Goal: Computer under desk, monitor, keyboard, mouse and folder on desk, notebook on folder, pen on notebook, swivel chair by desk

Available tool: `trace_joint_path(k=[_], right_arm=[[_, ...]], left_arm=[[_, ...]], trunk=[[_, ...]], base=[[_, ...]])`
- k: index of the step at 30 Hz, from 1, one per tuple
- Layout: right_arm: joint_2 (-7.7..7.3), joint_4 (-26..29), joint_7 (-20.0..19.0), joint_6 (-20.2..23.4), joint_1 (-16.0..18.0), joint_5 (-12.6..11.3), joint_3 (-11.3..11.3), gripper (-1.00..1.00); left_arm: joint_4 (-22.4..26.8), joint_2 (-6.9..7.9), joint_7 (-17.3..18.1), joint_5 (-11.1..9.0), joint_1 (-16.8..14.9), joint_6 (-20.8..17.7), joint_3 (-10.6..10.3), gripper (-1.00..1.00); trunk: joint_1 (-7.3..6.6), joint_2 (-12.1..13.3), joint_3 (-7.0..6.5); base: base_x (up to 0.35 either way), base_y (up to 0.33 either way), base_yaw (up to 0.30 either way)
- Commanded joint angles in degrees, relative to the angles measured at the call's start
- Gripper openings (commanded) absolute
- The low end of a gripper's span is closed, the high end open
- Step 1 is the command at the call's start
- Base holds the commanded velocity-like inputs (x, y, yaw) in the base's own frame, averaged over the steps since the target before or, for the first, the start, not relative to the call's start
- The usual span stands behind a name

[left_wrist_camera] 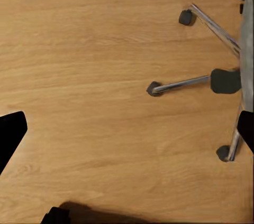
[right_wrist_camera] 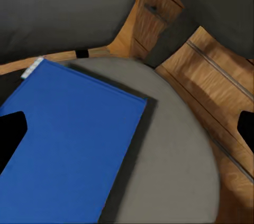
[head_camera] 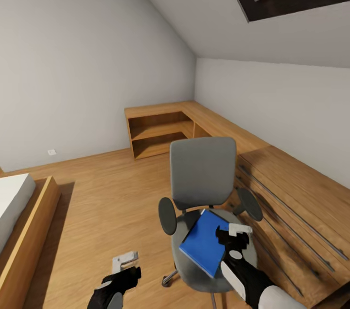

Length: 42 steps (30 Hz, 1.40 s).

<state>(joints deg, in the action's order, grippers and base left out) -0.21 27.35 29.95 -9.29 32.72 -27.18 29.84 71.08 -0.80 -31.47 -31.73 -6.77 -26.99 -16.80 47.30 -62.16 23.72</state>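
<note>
folder on the chair

we see the folder [head_camera: 203, 242] lying flat on the chair [head_camera: 202, 172] seat, a corner at the back edge. our right tool [head_camera: 235, 237] hovers over it, jaws spread (nothing held). our left tool [head_camera: 125, 265] hangs open over the floor [left_wrist_camera: 95, 76], beside the chair's base.
</note>
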Motion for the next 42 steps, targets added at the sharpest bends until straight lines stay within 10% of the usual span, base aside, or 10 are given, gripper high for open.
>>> trace_joint_path(k=[1,6,12,16,21,27,42], right_arm=[[-0.04,-1.0,-1.1,1.5,2.0,-0.7,-1.4,1.00],[-0.05,-5.2,-7.8,6.3,8.6,-0.7,-7.6,1.00],[0.18,-7.9,-12.5,10.5,12.7,-0.7,-11.2,1.00],[1.49,-10.3,-13.2,10.2,13.2,-0.5,-11.6,1.00],[4.92,-13.1,-12.3,7.6,13.3,-0.6,-11.8,1.00],[5.06,-12.8,-9.4,7.3,13.3,-0.6,-11.8,1.00],[5.04,-13.3,-9.6,7.2,13.3,0.0,-11.6,1.00]], left_arm=[[-0.9,-0.69,-0.3,-0.6,-2.7,-1.0,0.7,1.00],[-6.0,-2.20,0.0,-2.3,-11.6,-2.1,2.1,1.00],[-10.9,-2.15,0.2,-9.8,-16.2,-2.2,3.4,1.00],[-9.6,0.38,0.2,-10.6,-16.9,-2.0,3.3,1.00],[1.3,3.26,-3.8,-11.0,-16.0,-2.0,-2.1,1.00],[8.3,3.37,-11.7,-11.2,-12.5,-2.1,-2.7,1.00],[7.6,3.17,-12.4,-11.2,-12.3,-2.1,-3.9,1.00]], trunk=[[0.23,-0.5,0.26],[1.33,-2.5,1.16],[2.64,-4.9,2.23],[3.52,-6.5,2.95],[4.62,-8.5,3.85],[5.94,-10.9,4.93],[9.23,-16.9,7.62]], base=[[0.000,0.000,0.000],[0.000,0.000,0.000],[0.000,0.000,0.000],[0.000,0.000,0.000],[0.000,0.000,0.000],[0.000,0.000,0.003],[0.000,0.000,0.093]])
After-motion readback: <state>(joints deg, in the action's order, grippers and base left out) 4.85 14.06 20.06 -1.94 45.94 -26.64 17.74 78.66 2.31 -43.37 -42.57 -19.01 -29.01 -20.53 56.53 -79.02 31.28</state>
